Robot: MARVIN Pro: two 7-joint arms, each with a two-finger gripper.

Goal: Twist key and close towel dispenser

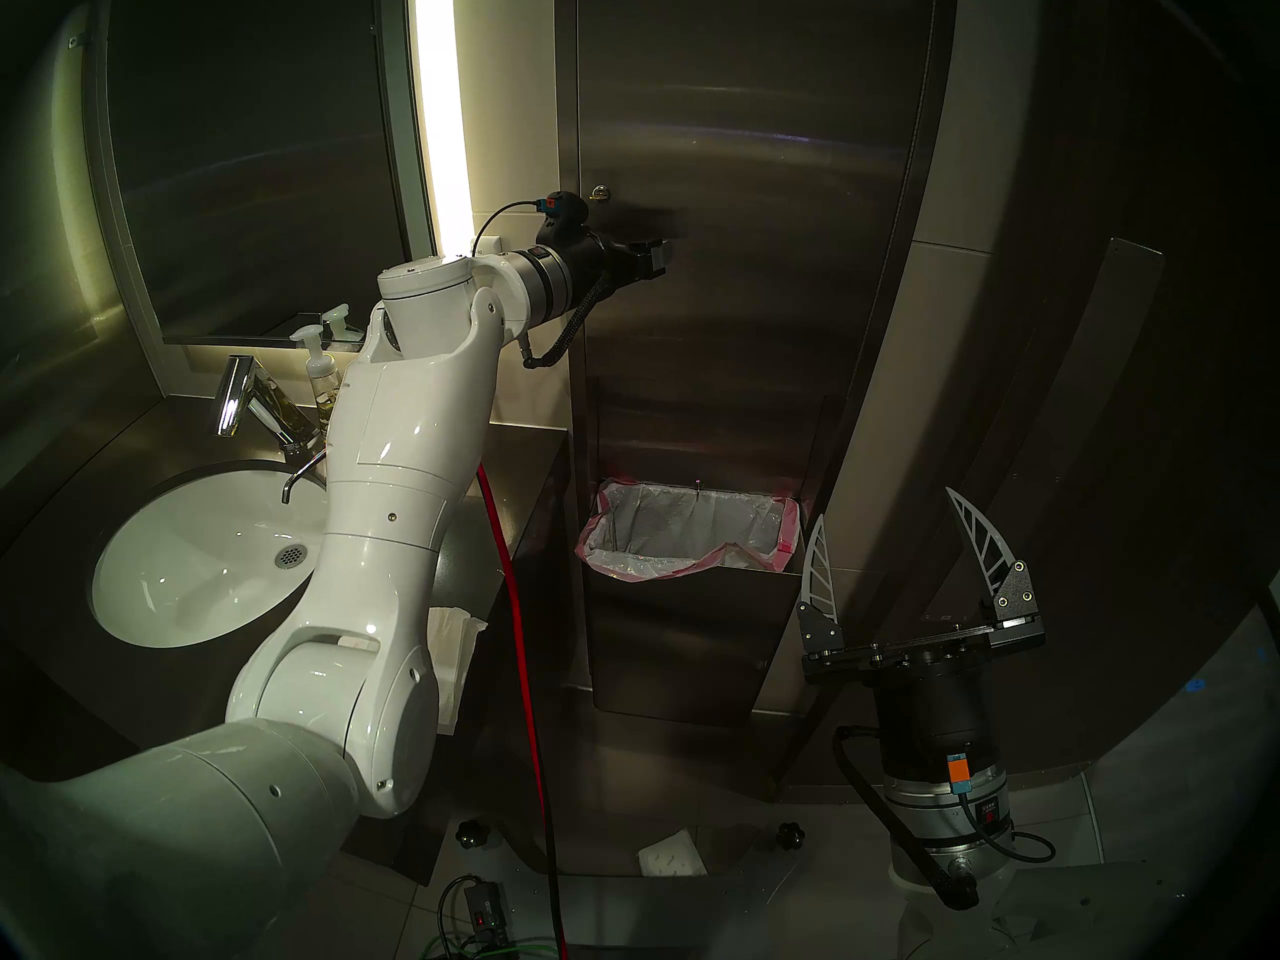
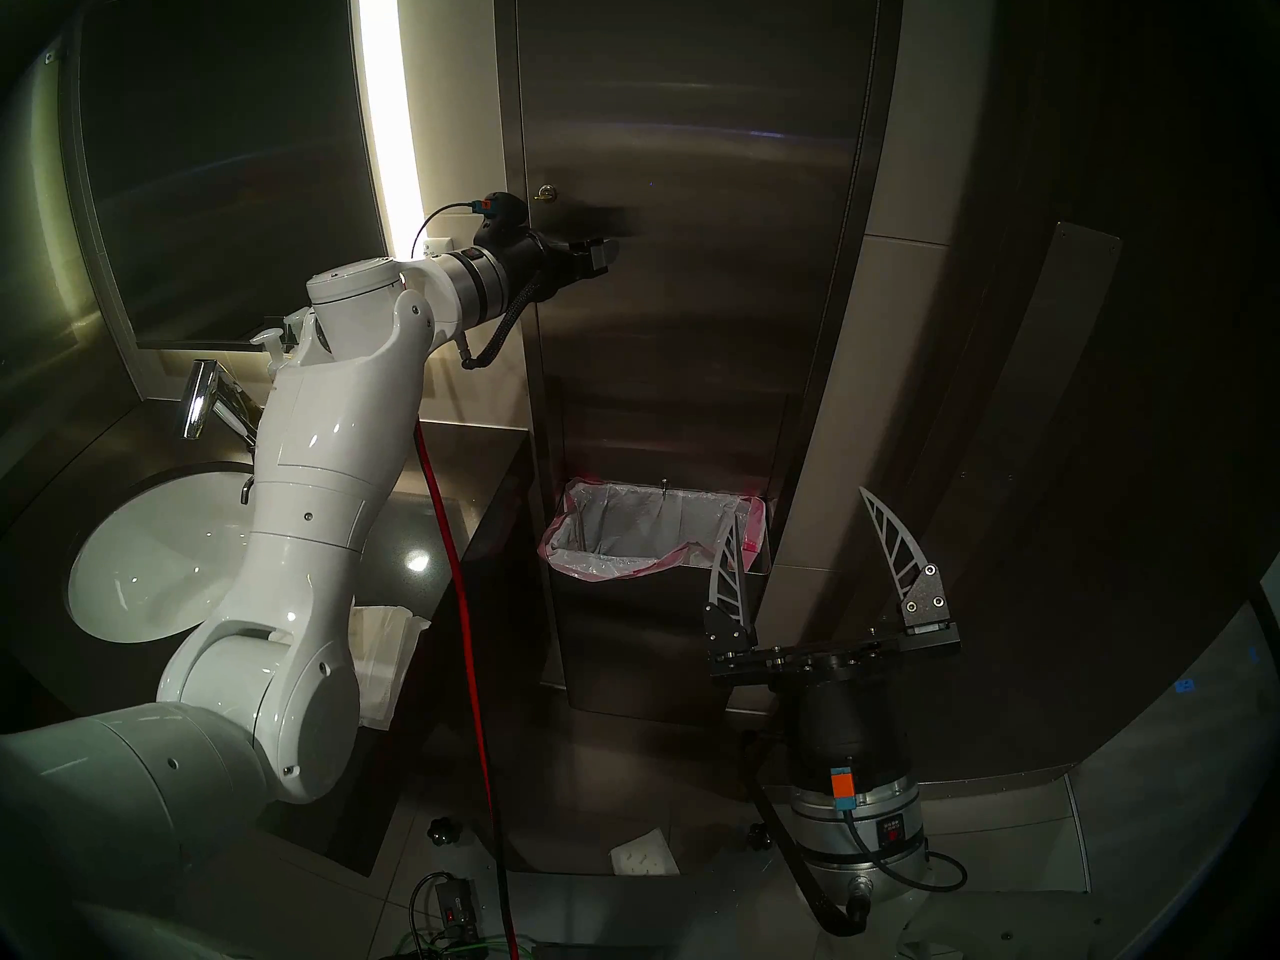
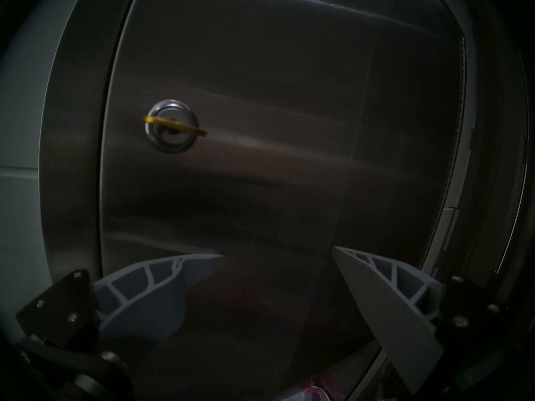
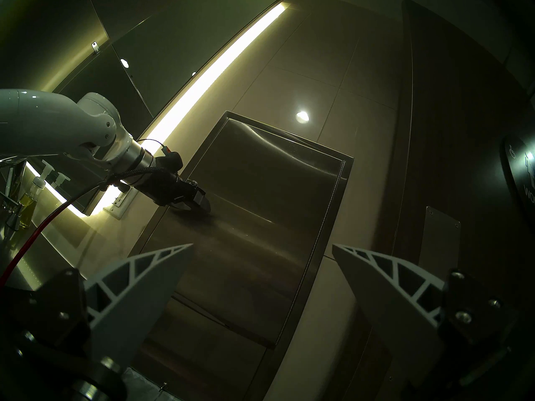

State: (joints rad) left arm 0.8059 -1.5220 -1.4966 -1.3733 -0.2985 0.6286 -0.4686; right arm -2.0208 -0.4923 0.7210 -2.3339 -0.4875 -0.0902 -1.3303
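Brushed steel fills most of my view: the towel dispenser (image 1: 748, 196) sits upper centre of the head view with its door flush in the frame. My left gripper (image 3: 278, 251) is up at the door with fingers spread, holding nothing; I can't tell if the tips touch the metal. The little brass key (image 3: 175, 125) sticks out of the round lock (image 3: 172, 126), left of centre in the left wrist view, above the fingers. My right gripper (image 1: 904, 529) sits lower right, also spread and empty.

Probably a public washroom: sink (image 1: 201, 557), mirror (image 1: 256, 162), steel towel dispenser (image 1: 748, 176).
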